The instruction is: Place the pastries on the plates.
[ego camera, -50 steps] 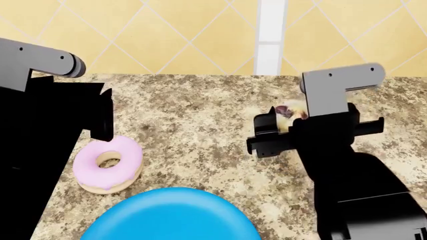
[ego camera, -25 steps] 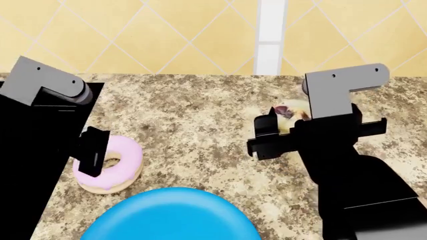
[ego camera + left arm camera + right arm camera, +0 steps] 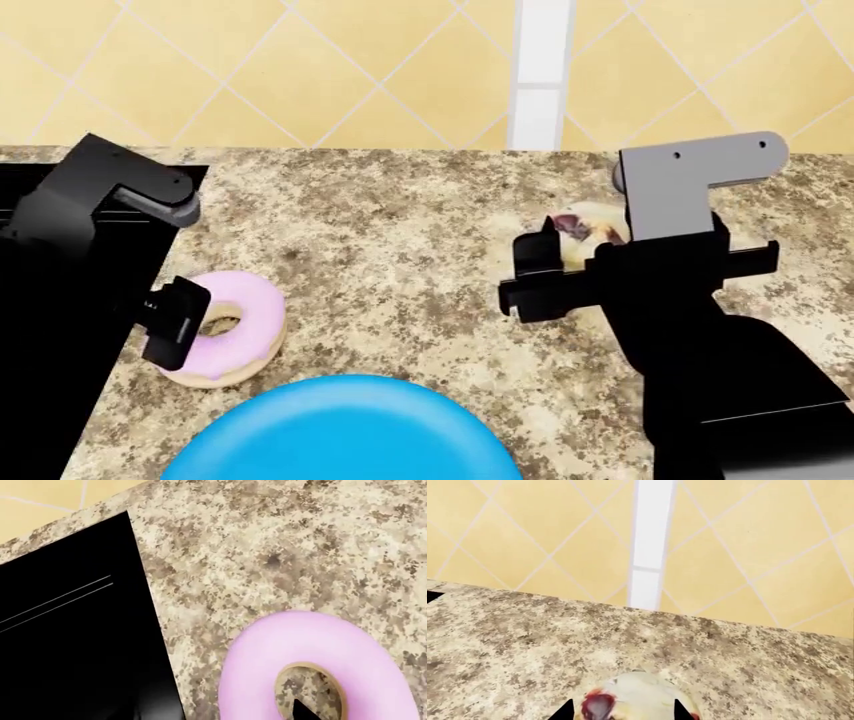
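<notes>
Pink-iced doughnut (image 3: 227, 325) is seen on counter (image 3: 400, 250) at 10 o'clock of blue plate (image 3: 340, 430); left hand (image 3: 174, 325) straddles its rim, released. Muffin (image 3: 581, 235) is flanked by right hand (image 3: 541, 270), grip state unclear.

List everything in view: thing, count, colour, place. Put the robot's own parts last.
doughnut: one, pale pink icing, on the counter at the left, beside the blue plate's rim.
muffin: one, pale yellow with dark chunks, on the counter at the right, partly hidden by the right arm.
blue plate: one, bright blue, near edge of the counter, bare.
countertop: one, speckled brown granite.
black panel: one, set in the counter at the far left.
wall tiles: yellow, with a white strip, behind the counter.
left gripper: black, at the doughnut.
right gripper: black, at the muffin.
</notes>
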`<state>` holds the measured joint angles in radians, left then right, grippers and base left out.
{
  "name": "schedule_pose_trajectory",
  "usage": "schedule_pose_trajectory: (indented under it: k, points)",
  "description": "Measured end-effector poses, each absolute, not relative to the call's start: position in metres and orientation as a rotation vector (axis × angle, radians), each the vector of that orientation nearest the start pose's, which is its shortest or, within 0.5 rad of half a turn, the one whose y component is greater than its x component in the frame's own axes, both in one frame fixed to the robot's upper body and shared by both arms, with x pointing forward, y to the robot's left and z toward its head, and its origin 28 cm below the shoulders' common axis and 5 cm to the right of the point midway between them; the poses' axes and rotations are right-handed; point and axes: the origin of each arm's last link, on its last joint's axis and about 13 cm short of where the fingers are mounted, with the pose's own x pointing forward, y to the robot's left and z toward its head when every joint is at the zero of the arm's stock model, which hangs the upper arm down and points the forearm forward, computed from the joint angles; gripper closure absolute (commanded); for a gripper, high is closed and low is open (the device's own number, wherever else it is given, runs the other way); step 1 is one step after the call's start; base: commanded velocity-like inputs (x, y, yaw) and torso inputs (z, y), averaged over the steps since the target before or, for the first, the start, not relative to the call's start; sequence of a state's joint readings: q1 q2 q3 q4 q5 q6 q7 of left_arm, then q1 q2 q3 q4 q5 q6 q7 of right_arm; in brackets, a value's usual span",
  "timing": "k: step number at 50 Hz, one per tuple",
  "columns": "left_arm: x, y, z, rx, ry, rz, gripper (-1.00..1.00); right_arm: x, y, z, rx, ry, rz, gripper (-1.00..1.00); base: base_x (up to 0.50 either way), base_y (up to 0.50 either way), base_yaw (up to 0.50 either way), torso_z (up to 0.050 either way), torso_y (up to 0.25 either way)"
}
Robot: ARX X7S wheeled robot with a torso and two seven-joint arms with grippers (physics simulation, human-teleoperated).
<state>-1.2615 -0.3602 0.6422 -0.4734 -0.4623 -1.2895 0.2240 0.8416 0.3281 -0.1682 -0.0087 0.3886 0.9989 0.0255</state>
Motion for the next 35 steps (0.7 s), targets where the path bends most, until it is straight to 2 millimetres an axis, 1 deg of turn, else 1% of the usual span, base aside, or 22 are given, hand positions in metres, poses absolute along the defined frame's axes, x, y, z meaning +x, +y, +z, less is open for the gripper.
schedule_pose_trajectory:
  k: [4,5,13,21,27,35]
  points:
    - [0.369,0.260,0.220,0.308,0.751,-0.283,-1.00,0.332,-0.146,0.192,-0.093,0.207,0.120,1.00,0.00,0.00,0.00,0.000,0.000]
    - [0.370,0.260,0.220,0.307,0.753,-0.285,1.00,0.332,-0.146,0.192,-0.093,0.207,0.120,1.00,0.00,0.00,0.00,0.000,0.000]
    - [0.372,0.256,0.218,0.288,0.767,-0.337,1.00,0.332,-0.147,0.191,-0.092,0.208,0.120,1.00,0.00,0.00,0.00,0.000,0.000]
    - [0.374,0.256,0.220,0.303,0.755,-0.317,1.00,0.332,-0.147,0.191,-0.091,0.209,0.121,1.00,0.00,0.00,0.00,0.000,0.000]
    - [0.373,0.260,0.231,0.308,0.709,-0.271,1.00,0.330,-0.147,0.195,-0.097,0.201,0.125,1.00,0.00,0.00,0.00,0.000,0.000]
    - [0.369,0.268,0.253,0.293,0.620,-0.209,1.00,0.320,-0.142,0.209,-0.117,0.173,0.155,1.00,0.00,0.00,0.00,0.000,0.000]
